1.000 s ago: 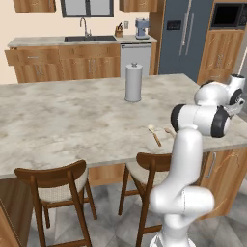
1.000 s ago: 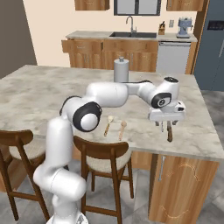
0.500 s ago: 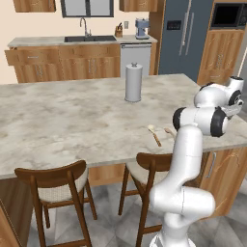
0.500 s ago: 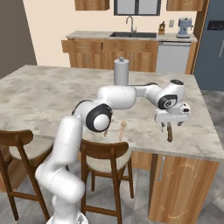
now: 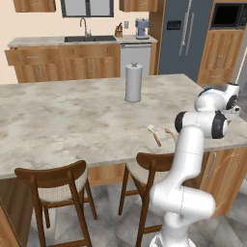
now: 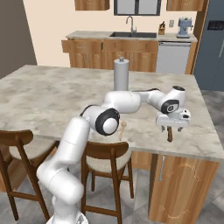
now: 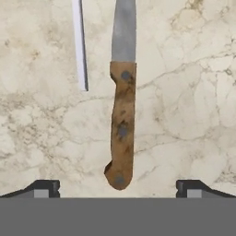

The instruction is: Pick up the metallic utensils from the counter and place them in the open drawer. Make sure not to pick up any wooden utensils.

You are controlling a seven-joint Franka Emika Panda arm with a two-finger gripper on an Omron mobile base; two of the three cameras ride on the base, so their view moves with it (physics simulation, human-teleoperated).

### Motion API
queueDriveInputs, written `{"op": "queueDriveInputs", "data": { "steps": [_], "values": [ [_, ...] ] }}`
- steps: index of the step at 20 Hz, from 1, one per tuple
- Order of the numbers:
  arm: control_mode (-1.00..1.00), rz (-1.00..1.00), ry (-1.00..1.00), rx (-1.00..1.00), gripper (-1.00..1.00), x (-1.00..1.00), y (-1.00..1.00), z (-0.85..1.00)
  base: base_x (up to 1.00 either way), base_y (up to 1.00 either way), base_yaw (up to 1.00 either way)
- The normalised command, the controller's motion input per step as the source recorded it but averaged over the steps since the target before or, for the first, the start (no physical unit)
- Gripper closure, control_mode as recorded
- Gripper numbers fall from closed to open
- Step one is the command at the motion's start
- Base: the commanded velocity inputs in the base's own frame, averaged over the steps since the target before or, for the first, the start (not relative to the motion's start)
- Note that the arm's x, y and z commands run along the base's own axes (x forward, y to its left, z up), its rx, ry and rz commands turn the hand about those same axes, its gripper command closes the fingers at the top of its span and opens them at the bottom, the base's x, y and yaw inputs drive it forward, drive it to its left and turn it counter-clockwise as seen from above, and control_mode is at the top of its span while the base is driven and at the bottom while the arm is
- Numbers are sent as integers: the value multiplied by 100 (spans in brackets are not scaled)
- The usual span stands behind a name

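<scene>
A knife point(image 7: 121, 110) with a grey blade and a riveted brown handle lies on the marbled counter point(image 7: 184, 92), straight ahead between my fingertips point(image 7: 44, 188). My gripper point(image 7: 117, 189) hovers open just above its handle end, holding nothing. A thin silver utensil point(image 7: 79, 46) lies parallel to the knife on its left. In the right base view the gripper point(image 6: 172, 127) hangs over the knife handle point(image 6: 169, 135) near the counter's right front edge. Two tan wooden spoons point(image 5: 154, 135) point(image 5: 170, 133) lie further left, apart from the gripper. The drawer is out of view.
A tall grey paper towel roll point(image 6: 121, 74) stands mid-counter behind the arm. Two wooden stools point(image 6: 107, 157) are tucked under the front edge. A wooden cabinet point(image 6: 183, 188) sits below the counter's right end.
The hand has drifted slightly right and lower over the knife. The elbow has swung round. The jaws have stayed open.
</scene>
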Motion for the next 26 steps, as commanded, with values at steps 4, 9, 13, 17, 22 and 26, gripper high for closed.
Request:
{"op": "queueDriveInputs", "data": {
  "steps": [4, 9, 13, 17, 22, 26],
  "values": [
    [-100, -14, 0, 0, -100, 0, 3, -14, 0, 0, 0],
    [-100, -4, 0, 0, -100, 9, 4, -23, 0, 0, 0],
    [-100, 0, 0, 0, -100, 10, 0, -37, 0, 0, 0],
    [-100, 0, 0, 0, -100, 1, 0, -36, 0, 0, 0],
    [-100, 0, 0, 0, -100, 1, -2, -34, 0, 0, 0],
    [-100, 0, 0, 0, -100, 0, 0, -10, 0, 0, 0]
  ]
}}
